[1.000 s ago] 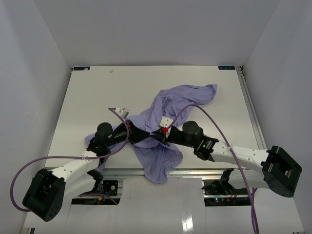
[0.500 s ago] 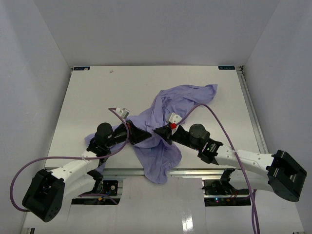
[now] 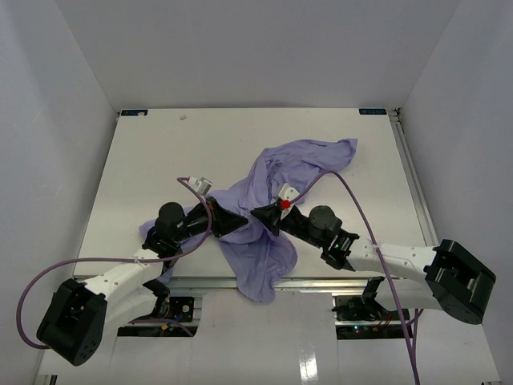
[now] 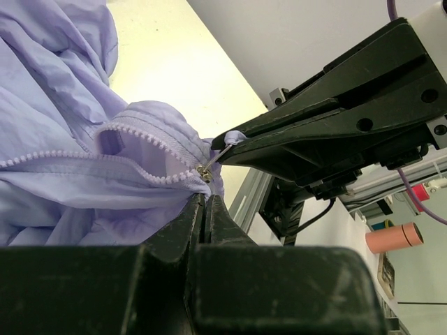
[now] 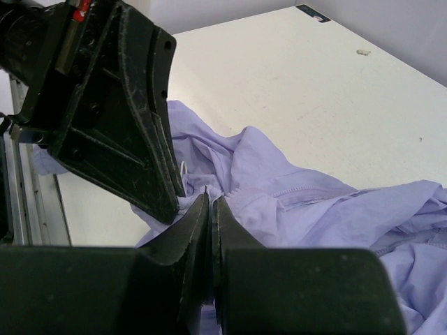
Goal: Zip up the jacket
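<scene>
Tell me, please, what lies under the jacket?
The white table shows around the jacket, whose near end drapes over the metal edge rail. The tabletop beneath the cloth is covered, so anything under it cannot be seen.

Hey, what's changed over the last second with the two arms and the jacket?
The right gripper closed the last bit onto the zipper pull, while its arm's elbow swung slightly outward to the right and back. The left gripper kept its pinch on the jacket just beneath the zipper, and the cloth lies as before.
</scene>
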You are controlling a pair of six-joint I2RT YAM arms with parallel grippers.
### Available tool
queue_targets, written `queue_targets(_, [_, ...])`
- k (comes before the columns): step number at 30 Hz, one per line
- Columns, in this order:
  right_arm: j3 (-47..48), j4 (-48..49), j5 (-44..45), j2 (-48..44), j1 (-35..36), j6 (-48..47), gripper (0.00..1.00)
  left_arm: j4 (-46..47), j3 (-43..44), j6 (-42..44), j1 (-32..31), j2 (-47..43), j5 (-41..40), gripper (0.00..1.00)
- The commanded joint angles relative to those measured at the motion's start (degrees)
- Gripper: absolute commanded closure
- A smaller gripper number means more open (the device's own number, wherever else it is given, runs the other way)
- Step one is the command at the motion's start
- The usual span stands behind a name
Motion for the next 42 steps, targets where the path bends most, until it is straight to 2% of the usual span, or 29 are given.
queue_targets(1, [2.0, 9.9, 14.4, 1.6, -2.7, 0.0, 0.92, -1.2, -2.1, 0.8, -0.5, -1.3, 6.7, 1.00])
queue_targets(12, [7.2, 10.6, 11.9, 7.9, -6.0, -1.1, 0.92, 0.8, -3.7, 0.6, -0.6, -2.5, 8.5, 1.00])
queue_targets(19, [7.7, 13.2, 4.7, 10.9, -10.3, -3.1, 0.92, 1.2, -4.1, 0.6, -0.6, -3.2, 9.0, 1.00])
queue_targets(25, [7.4, 15.6, 0.9, 11.6, -14.5, -0.5, 0.92, 2.3, -5.0, -0.7, -0.6, -4.4, 10.3, 1.00])
queue_targets(28, [7.8, 15.8, -5.5, 12.4, -15.8, -0.1, 0.92, 2.1, -4.9, -1.3, -0.7, -4.7, 11.2, 1.00])
queue_targets(34, [8.1, 14.4, -9.7, 13.0, -16.1, 0.9, 0.92, -2.9, -4.7, -1.6, -0.7, -6.8, 9.3, 1.00])
queue_targets(37, [9.3, 4.4, -18.0, 9.8, -16.5, 0.5, 0.92, -4.7, -3.9, -0.9, -0.7, -6.3, 8.0, 1.00])
queue_targets(38, [9.8, 1.5, -20.3, 8.7, -16.8, 0.3, 0.89, -4.8, -3.8, -0.8, -0.7, -6.1, 7.8, 1.00])
queue_targets(40, [9.1, -3.2, -29.0, 5.9, -17.7, -1.9, 0.67, -4.1, -3.7, -0.8, -0.7, -5.4, 8.3, 1.00])
queue_targets(42, [8.7, -6.9, -37.2, 3.5, -18.6, -4.4, 0.60, -3.5, -3.7, -0.8, -0.7, -4.5, 8.6, 1.00])
